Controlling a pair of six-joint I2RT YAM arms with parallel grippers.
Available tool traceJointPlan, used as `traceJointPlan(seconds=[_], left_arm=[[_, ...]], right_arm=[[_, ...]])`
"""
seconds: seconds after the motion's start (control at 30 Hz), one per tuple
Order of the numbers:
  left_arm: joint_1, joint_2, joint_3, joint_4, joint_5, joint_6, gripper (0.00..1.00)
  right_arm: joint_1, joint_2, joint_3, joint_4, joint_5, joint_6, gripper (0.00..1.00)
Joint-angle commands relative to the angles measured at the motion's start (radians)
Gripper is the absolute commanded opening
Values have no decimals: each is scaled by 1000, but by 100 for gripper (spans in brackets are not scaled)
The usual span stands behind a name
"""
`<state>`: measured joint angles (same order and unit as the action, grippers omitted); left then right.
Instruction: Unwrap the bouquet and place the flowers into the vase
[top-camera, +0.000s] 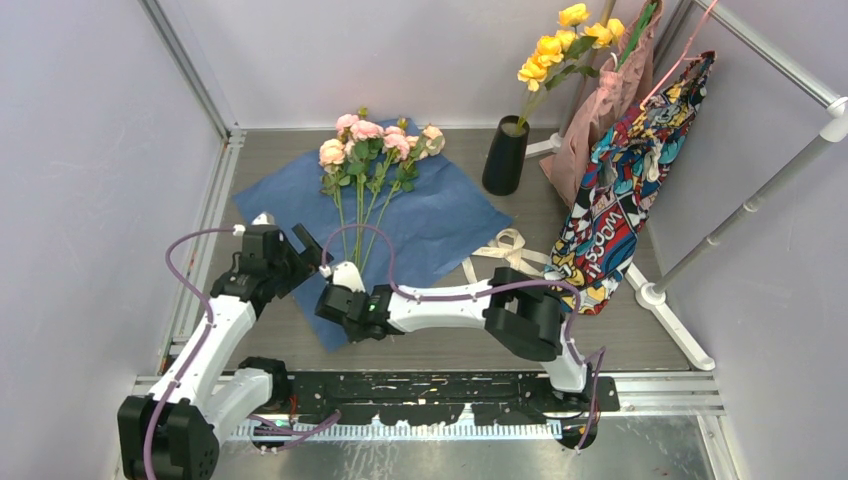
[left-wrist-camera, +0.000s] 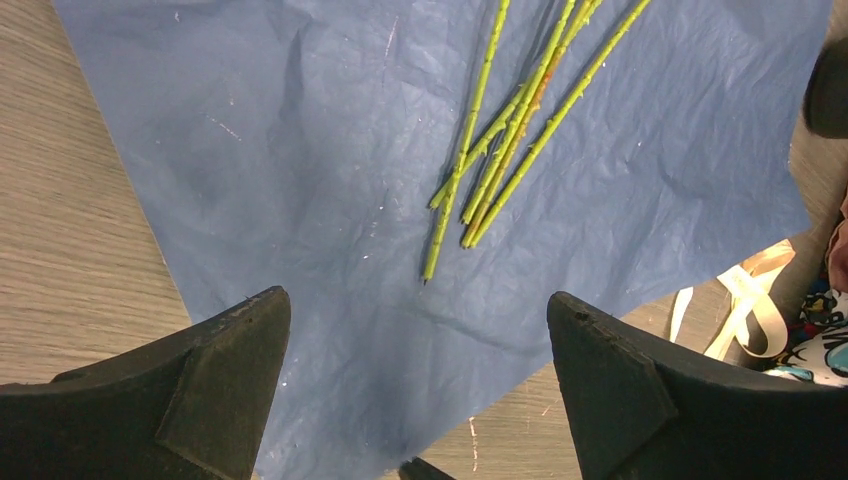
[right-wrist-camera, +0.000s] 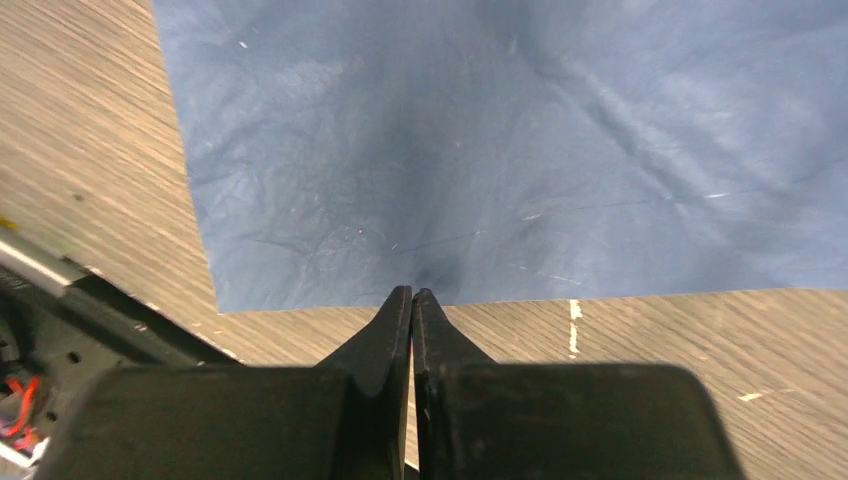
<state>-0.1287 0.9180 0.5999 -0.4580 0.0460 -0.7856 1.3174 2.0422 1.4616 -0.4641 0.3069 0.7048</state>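
1. Left gripper (left-wrist-camera: 417, 300): jaws wide apart, nothing in them. It hangs over the blue paper (top-camera: 450, 220), just near of the cut stem ends (left-wrist-camera: 470, 235).
2. Right gripper (right-wrist-camera: 412, 292): fingers pressed together at the paper's near edge. No creases run into the tips, so we read it as not pinching the sheet.
3. The flowers (top-camera: 375, 150) lie loose and flat on the opened paper, mid-table. The ribbon (top-camera: 505, 250) is off, lying right of the sheet.
4. The vase (top-camera: 505, 160) stands upright at the far right, just beside the paper's far-right corner, mouth up. It already holds the yellow flowers (top-camera: 560, 45).
5. Risk: if the right gripper pulls the sheet, the stems ride along or roll and scatter, since nothing pins them.
6. Risk: the stems fan apart toward the blooms, so a left-hand pinch may catch only some of them, or paper with them.
7. Risk: the vase mouth is narrow and part-filled. We expect snagging on the yellow stems, or a tip-over if the entry is off-axis.
8. Risk: the bloom ends may droop once lifted by the cut ends.
9. Orientation: the long axis runs near-far, blooms far, cut ends near toward both grippers. We need roughly a quarter turn to vertical, cut ends down.
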Motion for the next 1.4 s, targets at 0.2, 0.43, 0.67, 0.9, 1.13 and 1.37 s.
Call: traceJointPlan(seconds=[0.2, 0.43, 0.67, 0.9, 1.13, 1.37], left_arm=[[6, 95, 2, 64, -12, -15, 100], [7, 95, -24, 81, -63, -18, 100], [7, 71, 2, 48, -87, 11, 100], [7, 65, 7, 37, -91, 42, 100], [6, 93, 15, 42, -95, 64, 100], [7, 98, -1, 67, -91, 66, 100]], right_arm=[[-229, -231, 63, -32, 47, -105, 28], [-412, -99, 273, -111, 27, -178, 45], [-492, 168, 642, -237, -4, -193, 48], [-552, 354, 875, -332, -16, -193, 47], [-558, 399, 846, -297, -23, -187, 47], [-558, 437, 824, -237, -26, -184, 45]])
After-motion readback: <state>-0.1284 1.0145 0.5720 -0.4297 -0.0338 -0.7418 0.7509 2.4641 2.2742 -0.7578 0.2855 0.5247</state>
